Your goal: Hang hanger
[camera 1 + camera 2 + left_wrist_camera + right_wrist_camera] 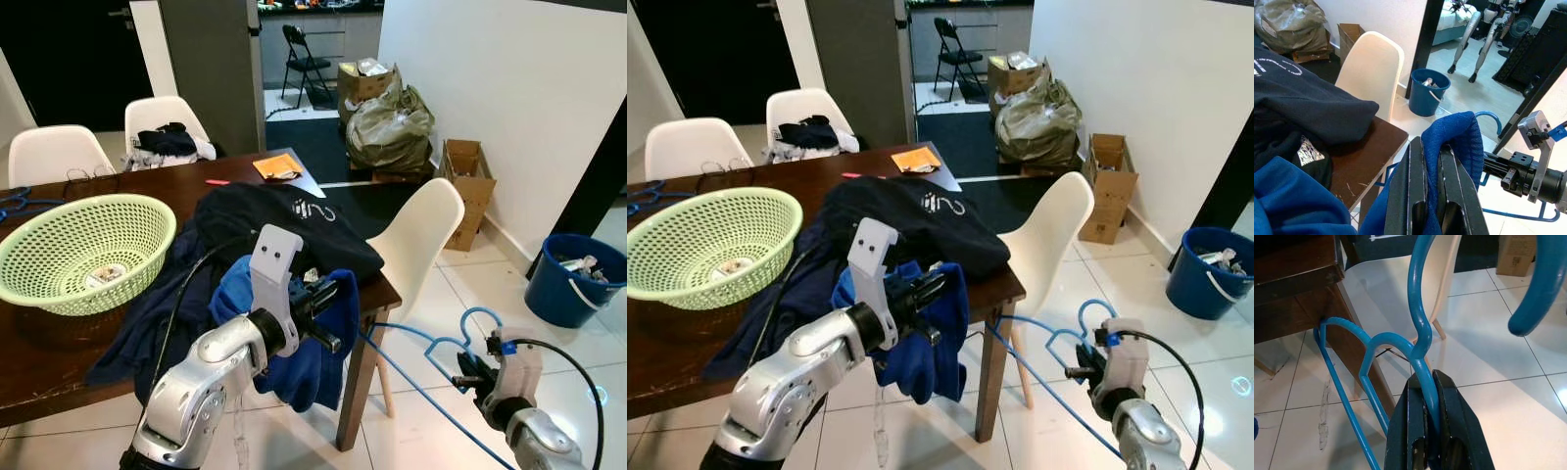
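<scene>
now: 1 blue hanger (1418, 333) clamped in right claw (1434, 431); left claw (1434, 196) pinching 1 blue garment (1459, 142).

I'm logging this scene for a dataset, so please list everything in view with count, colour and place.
Hangers: several, blue, one beside the table corner, the others on the left end of the table.
Blue garment: one, hanging off the table edge.
Black garment: one, on the table.
Basket: one, green, on the table.
Table: one, dark brown.
Chairs: three, white, around the table.
Bucket: one, blue, by the wall.
Cardboard boxes: two, brown, on the floor.
Left gripper: shut on the blue garment.
Right gripper: shut on a hanger.
</scene>
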